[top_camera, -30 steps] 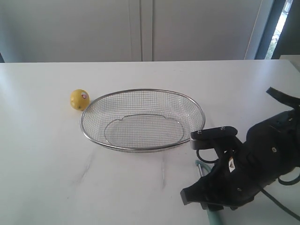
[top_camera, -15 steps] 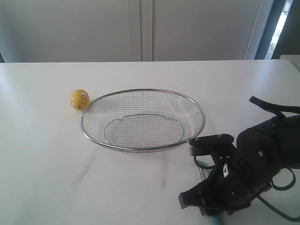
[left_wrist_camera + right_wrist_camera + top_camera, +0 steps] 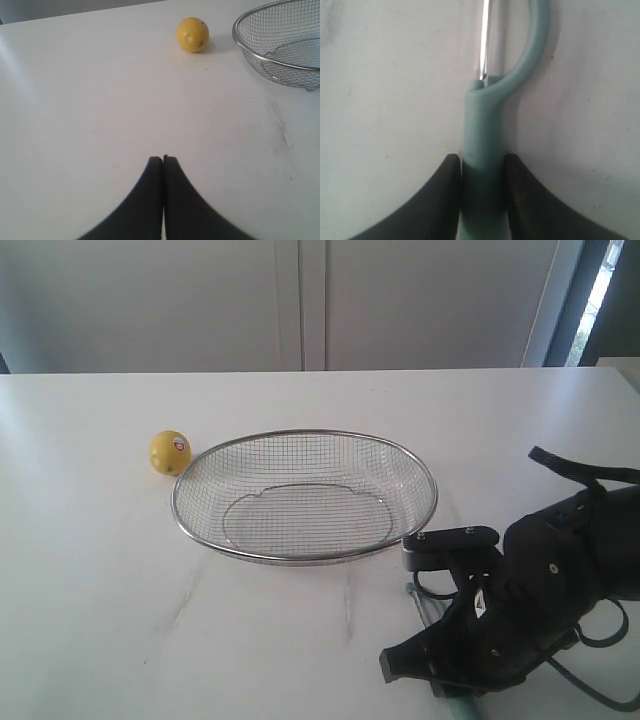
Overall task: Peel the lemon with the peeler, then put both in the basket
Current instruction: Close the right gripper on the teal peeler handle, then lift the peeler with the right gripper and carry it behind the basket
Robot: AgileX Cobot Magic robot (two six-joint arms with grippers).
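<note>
Pinching the pale green handle of the peeler (image 3: 482, 130) between the right fingers (image 3: 442, 200), one on each side, down low on the bench (image 3: 100, 590) just beside the basket (image 3: 300, 432), most likely to get a firm hold before lifting it. Hanging above the bench with the left fingers (image 3: 145, 200) pressed together on nothing, maybe with no job for that side yet. Sitting on the bench just beside the far rim of the basket, well apart from the peeler: the lemon (image 3: 170, 452), yellow skin all on, so no peeling done yet.
</note>
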